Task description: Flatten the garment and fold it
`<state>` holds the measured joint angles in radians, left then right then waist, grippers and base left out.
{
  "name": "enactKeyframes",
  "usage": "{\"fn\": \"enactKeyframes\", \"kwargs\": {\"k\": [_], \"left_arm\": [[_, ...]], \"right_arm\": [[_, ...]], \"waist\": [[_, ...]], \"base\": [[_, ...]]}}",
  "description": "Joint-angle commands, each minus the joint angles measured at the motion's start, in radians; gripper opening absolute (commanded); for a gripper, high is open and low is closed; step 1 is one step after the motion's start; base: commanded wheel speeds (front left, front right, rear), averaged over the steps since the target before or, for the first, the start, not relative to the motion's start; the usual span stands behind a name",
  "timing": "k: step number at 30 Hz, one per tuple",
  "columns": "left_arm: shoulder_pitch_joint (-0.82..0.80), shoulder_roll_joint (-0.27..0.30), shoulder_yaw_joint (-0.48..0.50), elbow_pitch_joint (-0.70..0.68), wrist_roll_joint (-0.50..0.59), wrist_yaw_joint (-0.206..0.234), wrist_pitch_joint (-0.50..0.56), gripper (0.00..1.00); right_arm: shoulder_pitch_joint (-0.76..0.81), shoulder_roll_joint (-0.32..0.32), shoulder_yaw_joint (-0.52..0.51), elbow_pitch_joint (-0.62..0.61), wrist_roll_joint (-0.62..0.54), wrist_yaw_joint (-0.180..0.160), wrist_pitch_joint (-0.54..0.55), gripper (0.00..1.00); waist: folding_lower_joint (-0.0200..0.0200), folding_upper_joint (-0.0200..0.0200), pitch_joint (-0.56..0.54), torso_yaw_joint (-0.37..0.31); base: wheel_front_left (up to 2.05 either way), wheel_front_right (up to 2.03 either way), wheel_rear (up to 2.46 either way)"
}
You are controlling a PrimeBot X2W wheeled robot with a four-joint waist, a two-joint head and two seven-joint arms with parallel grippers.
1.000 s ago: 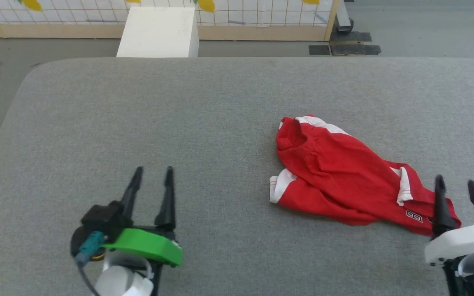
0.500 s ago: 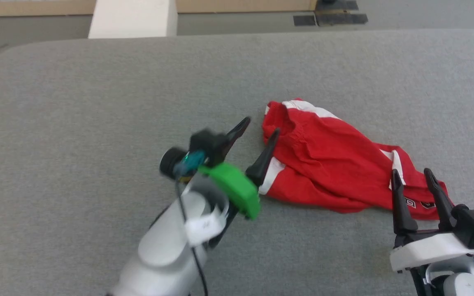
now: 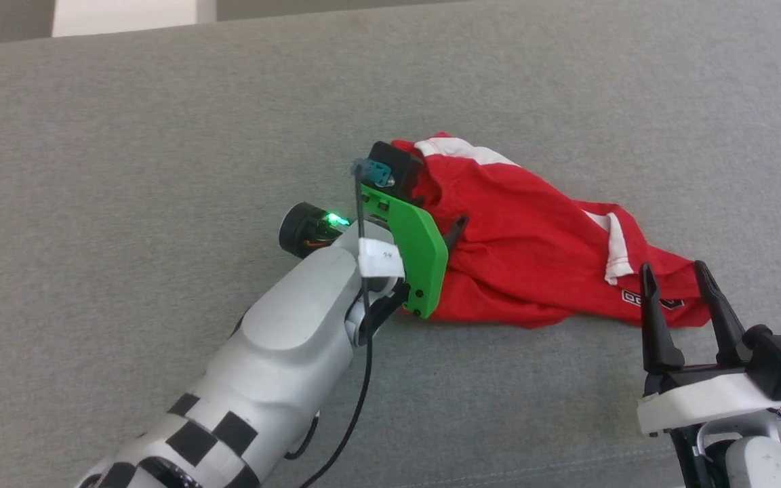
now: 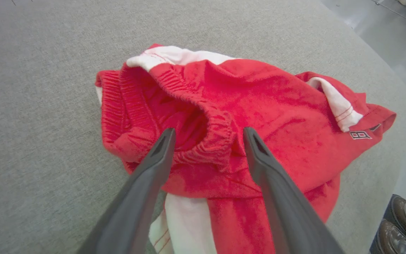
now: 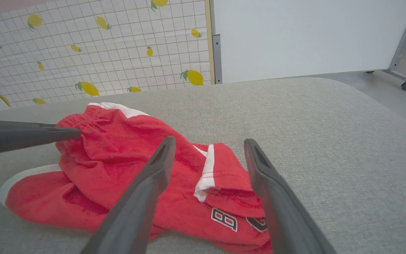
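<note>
The garment [image 3: 533,264] lies in a crumpled heap on the grey table [image 3: 160,135], right of the middle in the head view; it is bunched and creased, not spread flat. It is soft red cloth. The elastic waistband [image 4: 203,106] is gathered into close ridges and gapes open at the heap's left end; a white stripe [image 4: 174,56] runs along the far edge beside it; a second white strip [image 3: 614,247] is folded over on the leg toward the right end; a white print [image 5: 224,218] outlined in black sits low on that leg, partly tucked under a fold, so it cannot be read whole; a white panel [image 4: 185,222] peeps out from under the red at the near left side.

The left gripper [image 4: 209,131] is at the waistband end; its fingers are spread apart, one on either side of a bulge of the elastic, and they grip nothing; in the right wrist view one of these fingers [image 5: 30,135] comes in from the left with its tip at the waistband.

The right gripper [image 3: 673,268] stands at the leg end by the print; its fingers are likewise parted and hold nothing; whether the tips touch the cloth I cannot tell.
</note>
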<state>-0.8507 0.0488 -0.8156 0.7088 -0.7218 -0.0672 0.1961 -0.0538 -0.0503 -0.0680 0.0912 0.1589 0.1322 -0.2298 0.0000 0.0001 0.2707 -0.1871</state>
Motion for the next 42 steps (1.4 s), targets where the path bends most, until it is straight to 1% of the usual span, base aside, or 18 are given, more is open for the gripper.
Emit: {"fn": "enactKeyframes", "kwargs": {"k": [1, 2, 3, 7, 11, 14, 17, 19, 22, 26, 27, 28, 31, 35, 38, 42], "left_arm": [[-0.02, 0.001, -0.012, 0.01, -0.015, 0.013, 0.017, 1.0], [-0.025, 0.001, -0.021, 0.015, -0.023, 0.018, 0.026, 0.42], [-0.028, 0.001, -0.026, 0.02, -0.026, 0.024, 0.026, 0.0], [-0.018, 0.002, -0.029, 0.039, -0.026, 0.054, -0.004, 0.0], [0.034, 0.032, -0.007, 0.023, -0.03, 0.084, -0.071, 0.0], [0.11, 0.075, 0.022, -0.026, -0.048, 0.112, -0.12, 0.0], [0.196, 0.126, 0.041, -0.091, -0.062, 0.144, -0.144, 0.0], [0.26, 0.164, 0.053, -0.144, -0.075, 0.17, -0.146, 0.0], [0.357, 0.221, 0.077, -0.236, -0.095, 0.222, -0.147, 0.0], [0.475, 0.269, 0.108, -0.351, -0.139, 0.275, -0.135, 0.0], [0.496, 0.277, 0.114, -0.374, -0.145, 0.284, -0.138, 0.37], [0.521, 0.284, 0.123, -0.399, -0.152, 0.295, -0.146, 1.0], [0.574, 0.287, 0.152, -0.461, -0.171, 0.304, -0.199, 1.0], [0.62, 0.283, 0.199, -0.516, -0.165, 0.3, -0.335, 1.0], [0.631, 0.281, 0.231, -0.53, -0.13, 0.292, -0.424, 1.0], [0.634, 0.259, 0.305, -0.562, -0.05, 0.275, -0.456, 1.0]], "right_arm": [[-0.018, 0.0, 0.002, 0.004, 0.008, -0.002, -0.011, 1.0], [-0.019, 0.0, 0.0, 0.007, 0.009, -0.002, -0.012, 1.0], [-0.02, 0.0, -0.001, 0.009, 0.009, -0.002, -0.013, 1.0], [-0.021, 0.0, -0.009, 0.017, 0.009, -0.002, -0.017, 1.0], [-0.014, 0.0, -0.022, 0.015, 0.008, -0.002, -0.018, 1.0], [-0.002, 0.0, -0.034, 0.009, 0.002, -0.002, -0.015, 1.0], [0.01, 0.0, -0.046, -0.001, -0.003, -0.002, -0.006, 1.0], [0.018, 0.0, -0.049, -0.008, -0.006, -0.002, 0.003, 1.0], [0.026, 0.0, -0.047, -0.02, -0.012, -0.002, 0.017, 1.0], [0.034, 0.0, -0.037, -0.032, -0.02, -0.002, 0.042, 1.0], [0.035, 0.0, -0.03, -0.034, -0.023, -0.002, 0.049, 1.0], [0.036, 0.0, -0.021, -0.038, -0.028, -0.002, 0.057, 1.0], [0.036, 0.0, 0.012, -0.05, -0.044, -0.002, 0.081, 1.0], [0.04, 0.0, 0.076, -0.067, -0.083, -0.002, 0.142, 1.0], [0.045, 0.0, 0.099, -0.061, -0.134, -0.002, 0.244, 1.0], [0.037, 0.0, 0.106, -0.053, -0.156, -0.002, 0.365, 1.0]], "waist": [[0.0, -0.0001, 0.008, -0.01], [0.0, -0.0001, 0.006, -0.01], [0.0, -0.0001, 0.004, -0.008], [0.0, -0.0001, -0.016, 0.008], [0.0, -0.0001, -0.045, 0.038], [0.0, -0.0001, -0.071, 0.071], [0.0, -0.0001, -0.093, 0.108], [0.0, -0.0001, -0.104, 0.13], [0.0, -0.0001, -0.117, 0.16], [0.0, -0.0001, -0.124, 0.19], [0.0, -0.0001, -0.125, 0.195], [0.0, -0.0001, -0.125, 0.198], [0.0, -0.0001, -0.126, 0.205], [0.0, -0.0001, -0.127, 0.212], [0.0, -0.0001, -0.126, 0.217], [0.0, -0.0001, -0.12, 0.229]], "base": [[0.0, 0.0, 0.0], [0.0, 0.0, 0.0], [0.0, 0.0, 0.0], [0.0, 0.0, 0.0], [0.0, 0.0, 0.0], [0.0, 0.0, 0.0], [0.0, 0.0, 0.0], [0.0, 0.0, 0.0], [0.0, 0.0, 0.0], [0.0, 0.0, 0.0], [0.0, 0.0, 0.0], [0.0, 0.0, 0.0], [0.0, 0.0, 0.0], [0.0, 0.0, 0.0], [0.0, 0.0, 0.0], [0.0, 0.0, 0.0]]}}
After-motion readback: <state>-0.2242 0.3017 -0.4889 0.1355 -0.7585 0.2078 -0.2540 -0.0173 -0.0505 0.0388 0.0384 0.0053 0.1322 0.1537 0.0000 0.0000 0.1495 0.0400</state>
